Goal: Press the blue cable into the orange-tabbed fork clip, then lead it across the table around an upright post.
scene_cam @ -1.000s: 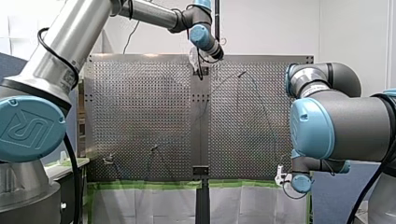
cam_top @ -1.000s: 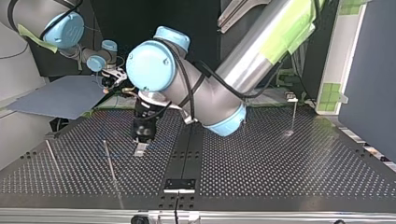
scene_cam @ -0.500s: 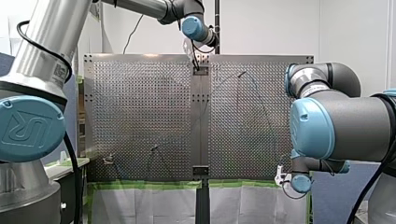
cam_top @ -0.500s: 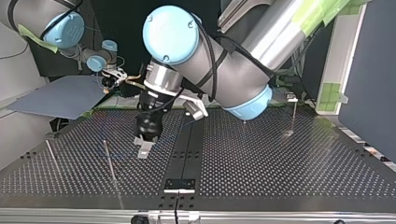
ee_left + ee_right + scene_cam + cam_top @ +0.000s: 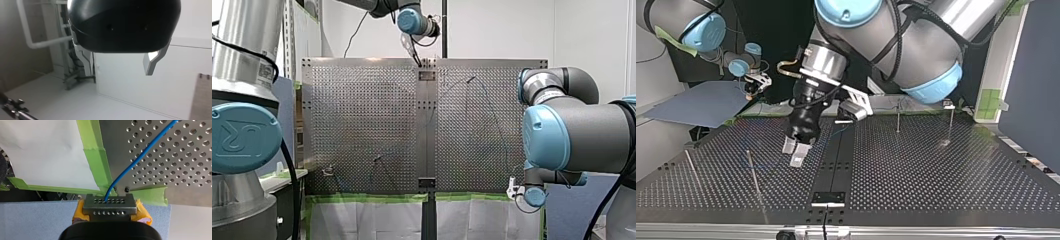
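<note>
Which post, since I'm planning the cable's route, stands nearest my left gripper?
The second post from the top view's left, just beside my left gripper; the other three stand farther off.

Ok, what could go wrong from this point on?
My left gripper hangs open and empty above the table, so only my right gripper grips the blue cable; a hard tug could slip it. The upright post shows near my left arm's elbow in the top view; a sweep might knock it.

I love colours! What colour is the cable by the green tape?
The cable is blue, clearest in the right wrist view.
</note>
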Controlling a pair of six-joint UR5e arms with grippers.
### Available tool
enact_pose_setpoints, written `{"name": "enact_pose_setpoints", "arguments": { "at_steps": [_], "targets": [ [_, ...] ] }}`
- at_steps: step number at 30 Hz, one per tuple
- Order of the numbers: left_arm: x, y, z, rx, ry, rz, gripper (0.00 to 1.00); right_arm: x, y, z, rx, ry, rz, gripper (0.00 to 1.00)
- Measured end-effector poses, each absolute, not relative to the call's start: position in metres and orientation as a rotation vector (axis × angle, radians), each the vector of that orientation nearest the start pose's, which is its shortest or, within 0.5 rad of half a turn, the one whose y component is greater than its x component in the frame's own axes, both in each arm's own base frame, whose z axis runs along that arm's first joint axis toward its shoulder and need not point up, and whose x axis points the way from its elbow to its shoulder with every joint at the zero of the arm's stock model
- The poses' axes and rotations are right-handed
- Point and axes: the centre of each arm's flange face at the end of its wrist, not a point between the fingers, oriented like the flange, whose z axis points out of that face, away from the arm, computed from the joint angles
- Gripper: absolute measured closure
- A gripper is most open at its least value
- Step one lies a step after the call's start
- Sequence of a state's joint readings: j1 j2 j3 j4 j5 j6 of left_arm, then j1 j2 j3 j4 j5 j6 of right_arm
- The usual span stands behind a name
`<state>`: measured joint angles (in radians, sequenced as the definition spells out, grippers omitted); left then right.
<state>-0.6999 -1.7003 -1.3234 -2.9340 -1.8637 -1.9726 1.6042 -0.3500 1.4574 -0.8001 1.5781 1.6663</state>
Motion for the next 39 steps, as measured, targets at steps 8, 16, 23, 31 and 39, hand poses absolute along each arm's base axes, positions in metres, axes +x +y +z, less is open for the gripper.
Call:
{"name": "enact_pose_setpoints", "arguments": {
  "at_steps": [8, 16, 23, 31, 39],
  "targets": [
    [0.344, -0.424, 0.58, -0.103, 1.213, -0.82, 0.0, 0.154, -0.635, -0.168, 1.399, -1.496, 1.122, 1.0],
    [0.324, -0.408, 0.58, -0.125, 1.157, -0.857, 0.0, 0.156, -0.634, -0.168, 1.405, -1.492, 1.122, 1.0],
    [0.322, -0.405, 0.554, -0.122, 1.191, -0.844, 0.0, 0.156, -0.634, -0.168, 1.407, -1.49, 1.119, 1.0],
    [0.325, -0.404, 0.51, -0.131, 1.24, -0.819, 0.0, 0.157, -0.634, -0.168, 1.41, -1.487, 1.118, 1.0],
    [0.325, -0.403, 0.475, -0.159, 1.263, -0.845, 0.0, 0.158, -0.634, -0.167, 1.411, -1.487, 1.119, 1.0]
  ]
}}
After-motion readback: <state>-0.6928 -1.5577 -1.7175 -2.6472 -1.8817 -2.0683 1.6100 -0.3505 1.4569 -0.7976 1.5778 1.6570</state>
